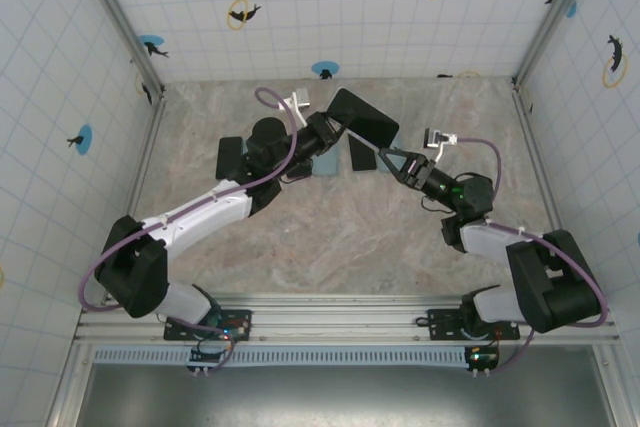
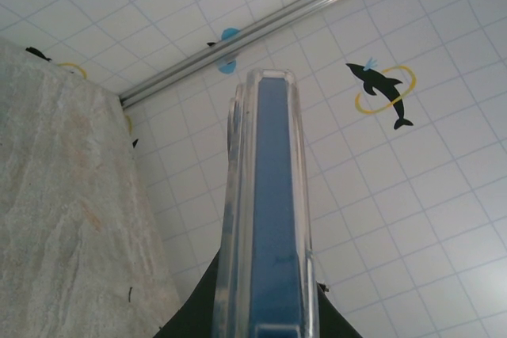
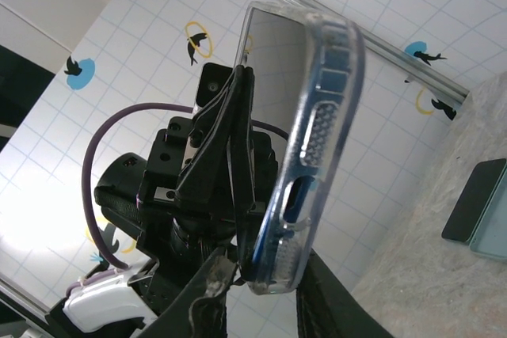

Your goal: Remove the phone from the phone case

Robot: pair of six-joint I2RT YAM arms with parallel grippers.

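Closest in, left wrist view: long edge of the clear phone case (image 2: 269, 195), with the blue side of the phone (image 2: 273, 227) seated inside it, running straight away from the lens.

- Left pincer (image 1: 330, 129): jaws drawn tight on the phone case, across its faces. It holds the case edge-on in the air above the far middle of the table (image 1: 330, 237), clear of the surface.
- Long axis: the top view has it slanting from far-left down toward the right arm. In the right wrist view the port end is nearest.
- Right pincer (image 1: 388, 155): the nearer free one, right at that port end. Jaws stand a little apart, one on each side of the case's bottom end. Cannot tell if they press on it.
- Judgement: the phone is fully in the case. The next move depends on the right fingers catching the case lip at this end and peeling it off while the left holds firm.
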